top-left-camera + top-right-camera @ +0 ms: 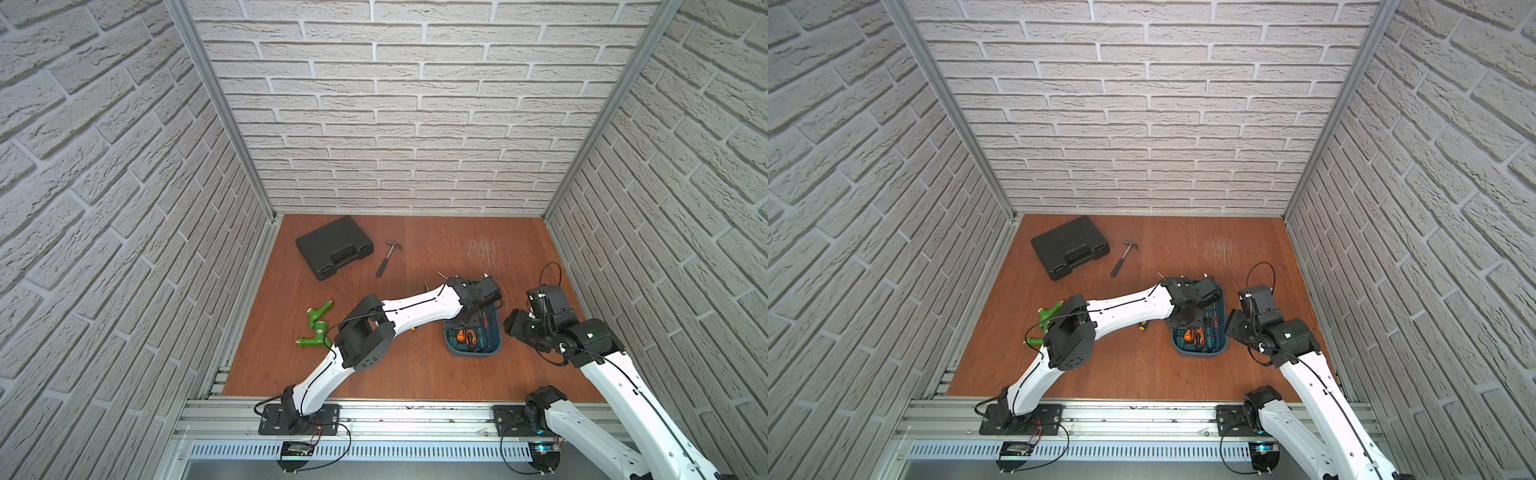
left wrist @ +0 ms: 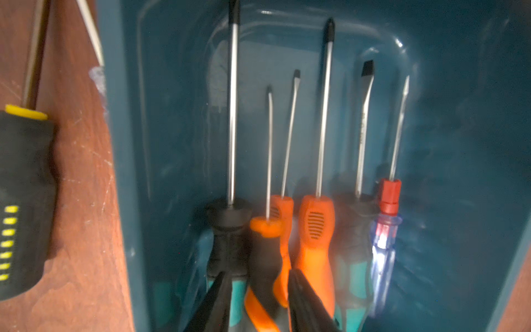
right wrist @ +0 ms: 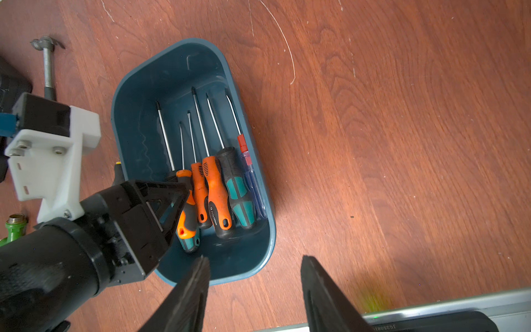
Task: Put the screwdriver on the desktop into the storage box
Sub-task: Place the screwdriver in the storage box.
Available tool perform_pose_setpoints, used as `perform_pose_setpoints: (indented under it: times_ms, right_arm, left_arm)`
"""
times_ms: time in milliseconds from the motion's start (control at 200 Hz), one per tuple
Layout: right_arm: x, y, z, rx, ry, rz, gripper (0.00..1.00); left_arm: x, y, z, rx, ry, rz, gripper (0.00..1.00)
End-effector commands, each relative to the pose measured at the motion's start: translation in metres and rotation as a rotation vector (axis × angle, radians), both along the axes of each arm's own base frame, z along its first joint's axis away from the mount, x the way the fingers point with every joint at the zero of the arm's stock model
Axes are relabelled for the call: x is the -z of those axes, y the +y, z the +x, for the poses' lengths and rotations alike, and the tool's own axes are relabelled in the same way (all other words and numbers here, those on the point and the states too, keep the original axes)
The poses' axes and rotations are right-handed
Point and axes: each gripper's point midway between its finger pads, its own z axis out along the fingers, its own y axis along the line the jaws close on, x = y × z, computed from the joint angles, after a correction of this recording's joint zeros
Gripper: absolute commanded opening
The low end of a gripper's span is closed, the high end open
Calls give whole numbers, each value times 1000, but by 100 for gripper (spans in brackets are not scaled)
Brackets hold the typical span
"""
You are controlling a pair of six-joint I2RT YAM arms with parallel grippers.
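Note:
The dark teal storage box (image 1: 495,348) (image 1: 1222,348) (image 3: 161,86) sits on the reddish desktop (image 1: 395,370) and holds several screwdrivers, their shafts pointing away from the arms. My left gripper (image 2: 257,273) (image 1: 469,320) hangs low over their handles, open. An orange-and-black screwdriver (image 2: 264,253) (image 3: 188,212) lies between its fingers, with a gap on either side. A black-and-yellow screwdriver (image 2: 26,201) (image 1: 1143,325) lies on the desktop beside the box, mostly under the left arm. My right gripper (image 3: 255,258) (image 1: 515,326) is open and empty at the box's near right.
A black tool case (image 1: 332,247) and a hammer (image 1: 386,257) lie at the back left. A green pipe fitting (image 1: 316,326) lies left of the left arm. Two thin metal shafts (image 1: 442,274) stick out beside the box. Brick-pattern walls close three sides.

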Motion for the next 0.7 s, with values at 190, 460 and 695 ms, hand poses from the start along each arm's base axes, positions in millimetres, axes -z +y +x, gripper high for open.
perform_pose_setpoints:
  times_ms: [190,460,695]
  right_arm:
    - [-1,6,6,-26,-17,25,58]
    - [-2,39,22,-108,-16,149,55]
    - [-13,83,44,-244,-7,83,55]
  left_arm:
    - [-71,16,16,-46,-198,-37,44]
    - [-141,110,40,-252,-447,-10,44]
    - [-124,224,24,-494,-426,21,44]
